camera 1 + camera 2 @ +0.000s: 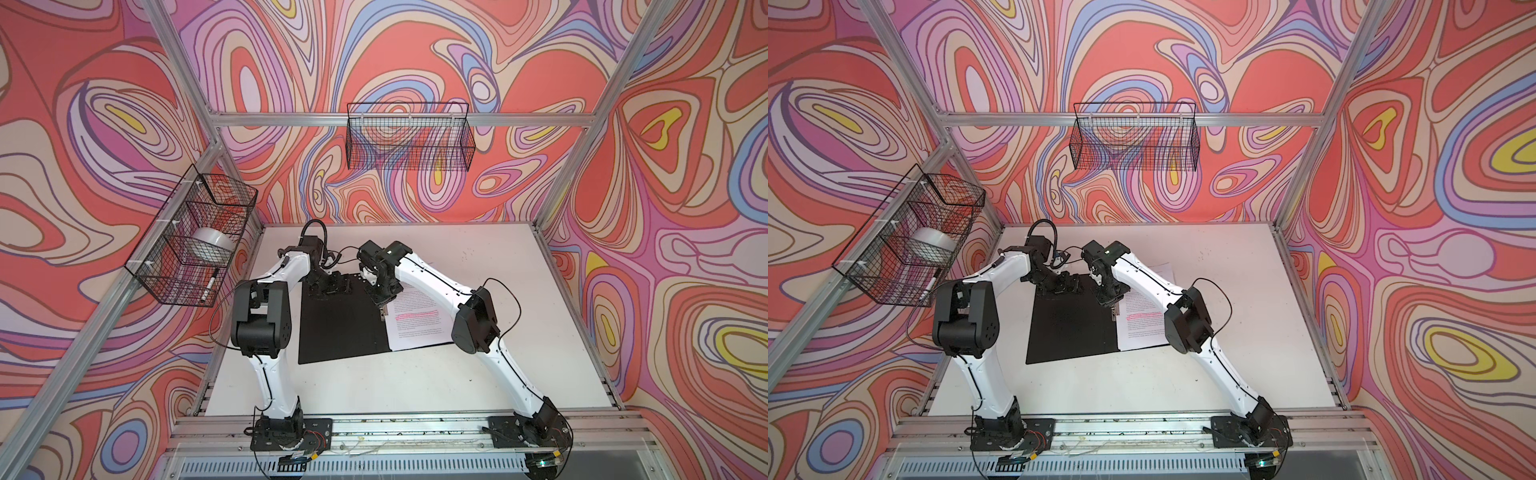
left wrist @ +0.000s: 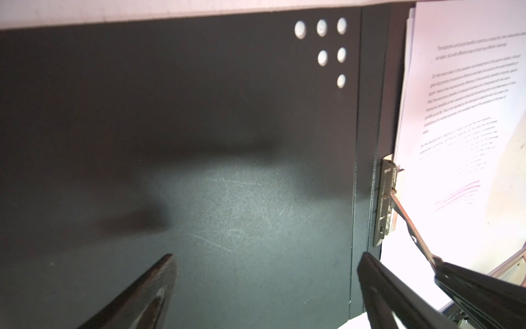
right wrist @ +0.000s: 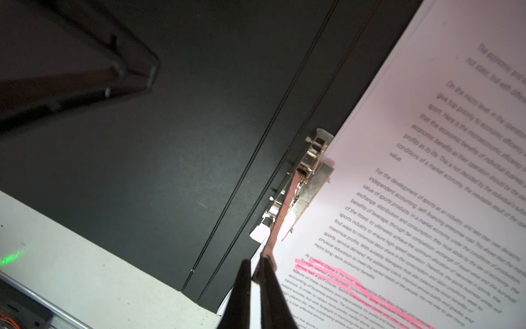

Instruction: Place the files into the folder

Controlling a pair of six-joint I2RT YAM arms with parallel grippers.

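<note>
Folder (image 1: pixel 340 328) lies open on the table (image 1: pixel 498 374), black inside up. The files (image 1: pixel 419 324) rest on its right half, with their edge against the clip (image 3: pixel 301 182) at its spine. Right gripper (image 3: pixel 257 273) is pressed together on the clip's thin lever (image 3: pixel 284 210), and left gripper (image 2: pixel 266 256) is spread wide over the folder's bare left half. The sheets look light, floppy and likely to fan or slide, so they are best pinned flat near the clip; only the lever and right arm (image 1: pixel 436 282) crowd them, and the basket (image 1: pixel 191 237) hangs well apart from the folder.
</note>
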